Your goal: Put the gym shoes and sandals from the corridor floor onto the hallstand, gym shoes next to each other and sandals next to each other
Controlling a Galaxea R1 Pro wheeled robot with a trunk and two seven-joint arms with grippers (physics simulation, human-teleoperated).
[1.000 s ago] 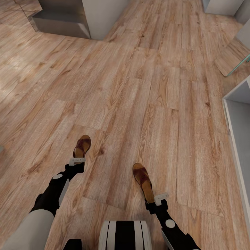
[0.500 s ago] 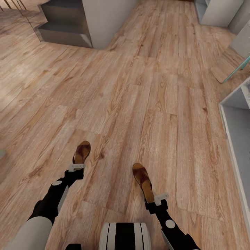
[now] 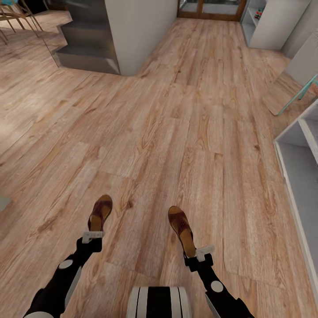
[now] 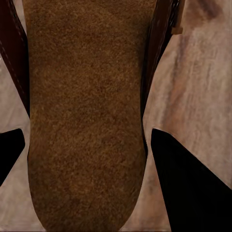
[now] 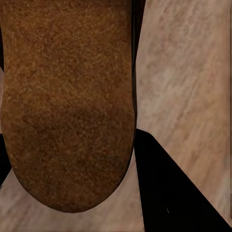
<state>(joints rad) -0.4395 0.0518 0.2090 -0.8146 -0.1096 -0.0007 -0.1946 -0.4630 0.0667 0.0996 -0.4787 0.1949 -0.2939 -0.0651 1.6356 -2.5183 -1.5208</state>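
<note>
Each gripper carries one brown sandal by its heel end, toes pointing ahead over the corridor floor (image 3: 185, 132). My left gripper (image 3: 93, 235) is shut on the left sandal (image 3: 100, 212). The left wrist view has its tan footbed (image 4: 87, 121) sitting between the dark fingers (image 4: 188, 188). My right gripper (image 3: 198, 253) is shut on the right sandal (image 3: 180, 226), whose footbed (image 5: 67, 96) lies beside a dark finger (image 5: 169, 193) in the right wrist view. The gym shoes are out of view. I cannot tell whether the pale grey-white shelf unit (image 3: 293, 185) at the right edge is the hallstand.
Grey steps (image 3: 86, 48) and a white wall block (image 3: 137, 31) stand at the far left. A white shelf unit (image 3: 265, 22) and a doorway (image 3: 212, 9) are at the far end. Wide plank floor stretches ahead between them.
The head view has shifted, showing more of the far corridor. My left arm with its sandal has dropped lower in the picture; the right arm and its sandal keep their place.
</note>
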